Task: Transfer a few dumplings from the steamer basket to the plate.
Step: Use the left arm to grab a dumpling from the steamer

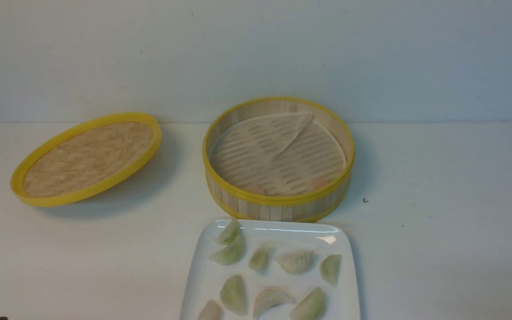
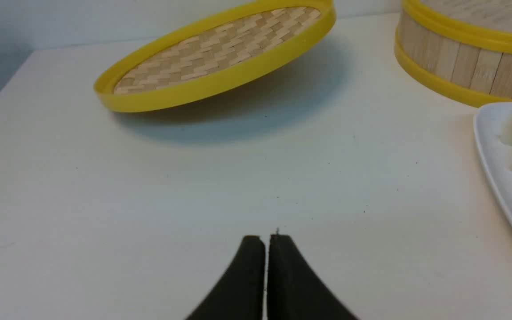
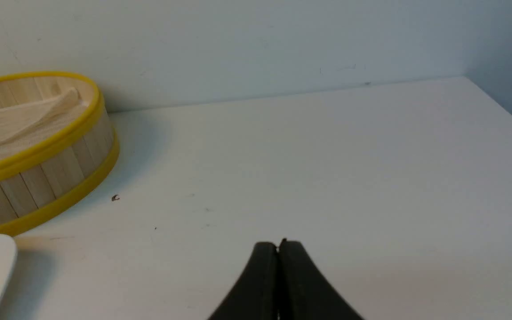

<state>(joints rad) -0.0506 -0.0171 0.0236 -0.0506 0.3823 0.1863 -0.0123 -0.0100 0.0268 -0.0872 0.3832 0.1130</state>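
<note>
White table (image 1: pixel 438 200) meets a pale wall at the far edge. Lid (image 1: pixel 88 156): far left, tilted, woven face up. Basket (image 1: pixel 278 200): far centre, open, with a liner (image 1: pixel 260 142) partly folded over its floor. Plate (image 1: pixel 282 235): near centre, just in front of the basket; whether they touch cannot be told.

Dumplings (image 1: pixel 322 182): only faint pink-orange patches show low against the near inner wall of the basket, and that wall hides their count and outline. Three pale ones lie on the plate among green dumplings (image 1: pixel 234 293); the frame edge cuts off the near row.

Handling, as a judgement: light, soft, slick-skinned, easily torn. Grip across the thick belly with low force, not by the thin pleated edge. The loose liner may lift along with a dumpling.

Left gripper (image 2: pixel 267 240) and right gripper (image 3: pixel 278 246): jaws pressed together, nothing between them, both low over bare table well short of the basket.
</note>
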